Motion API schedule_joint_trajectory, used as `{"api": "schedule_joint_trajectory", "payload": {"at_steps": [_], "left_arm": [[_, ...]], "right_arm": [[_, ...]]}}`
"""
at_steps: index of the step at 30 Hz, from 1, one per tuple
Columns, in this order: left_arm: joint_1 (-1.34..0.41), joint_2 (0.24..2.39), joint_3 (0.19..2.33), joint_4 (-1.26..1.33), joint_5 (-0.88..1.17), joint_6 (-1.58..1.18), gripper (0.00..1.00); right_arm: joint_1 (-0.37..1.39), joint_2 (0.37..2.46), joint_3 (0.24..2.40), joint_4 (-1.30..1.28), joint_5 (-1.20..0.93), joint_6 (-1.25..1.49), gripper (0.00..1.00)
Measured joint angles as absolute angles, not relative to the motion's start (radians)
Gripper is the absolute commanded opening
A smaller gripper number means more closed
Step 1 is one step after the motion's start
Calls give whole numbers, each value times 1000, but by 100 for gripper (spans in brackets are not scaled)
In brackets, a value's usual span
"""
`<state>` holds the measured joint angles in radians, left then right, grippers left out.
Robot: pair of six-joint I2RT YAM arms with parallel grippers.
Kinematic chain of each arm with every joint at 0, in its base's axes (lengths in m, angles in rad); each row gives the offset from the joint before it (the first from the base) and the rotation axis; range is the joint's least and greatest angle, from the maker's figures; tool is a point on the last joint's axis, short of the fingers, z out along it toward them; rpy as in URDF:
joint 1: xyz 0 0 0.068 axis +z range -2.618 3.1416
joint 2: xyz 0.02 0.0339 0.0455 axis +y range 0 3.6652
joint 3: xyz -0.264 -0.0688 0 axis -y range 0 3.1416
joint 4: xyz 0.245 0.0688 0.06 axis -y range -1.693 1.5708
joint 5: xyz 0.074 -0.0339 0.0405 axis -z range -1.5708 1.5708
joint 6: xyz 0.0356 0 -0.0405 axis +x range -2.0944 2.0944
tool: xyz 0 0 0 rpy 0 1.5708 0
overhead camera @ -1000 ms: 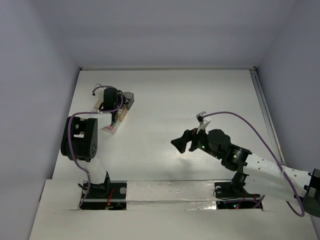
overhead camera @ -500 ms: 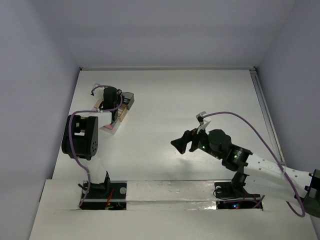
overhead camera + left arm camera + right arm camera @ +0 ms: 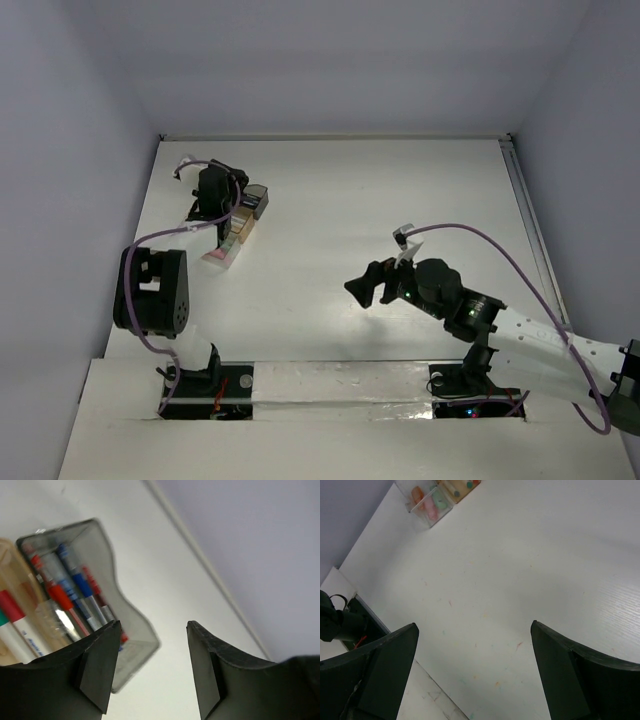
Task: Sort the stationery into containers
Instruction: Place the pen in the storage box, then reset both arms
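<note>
A cluster of small trays sits at the far left of the table. In the left wrist view a smoky grey tray holds several pens with red and blue caps, and a clear tan tray beside it holds white markers with red and teal caps. My left gripper is open and empty, raised just beside the grey tray; it also shows in the top view. My right gripper is open and empty above the bare table middle. The right wrist view shows a clear tray with pink, orange and green eraser pieces.
Purple cables loop from both arms. The table's back edge meets the wall, and a rail runs along the right side. A raised white ledge crosses the front by the arm bases.
My left arm has swung: the wrist moved a little toward the back over the trays and the elbow dropped toward the front left. The right arm has hardly moved.
</note>
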<state>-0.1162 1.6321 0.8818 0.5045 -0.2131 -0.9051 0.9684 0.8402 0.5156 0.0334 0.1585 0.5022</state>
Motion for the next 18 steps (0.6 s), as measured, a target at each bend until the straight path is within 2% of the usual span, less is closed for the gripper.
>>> {"api": "schedule_joint_trajectory", "payload": {"at_steps": [8, 9, 11, 12, 18], "left_arm": [[-145, 1336, 881, 506, -151, -852, 55], [-161, 1282, 877, 505, -133, -841, 62], [-193, 1156, 863, 509, -98, -814, 82], [-208, 1087, 848, 509, -81, -800, 99], [-227, 662, 776, 446, -40, -728, 99]], "right_arm": [[968, 753, 584, -36, 262, 464, 100], [968, 738, 607, -50, 290, 451, 100], [968, 703, 637, -70, 326, 435, 100], [968, 687, 659, -86, 350, 424, 100], [968, 516, 753, -142, 476, 360, 100]]}}
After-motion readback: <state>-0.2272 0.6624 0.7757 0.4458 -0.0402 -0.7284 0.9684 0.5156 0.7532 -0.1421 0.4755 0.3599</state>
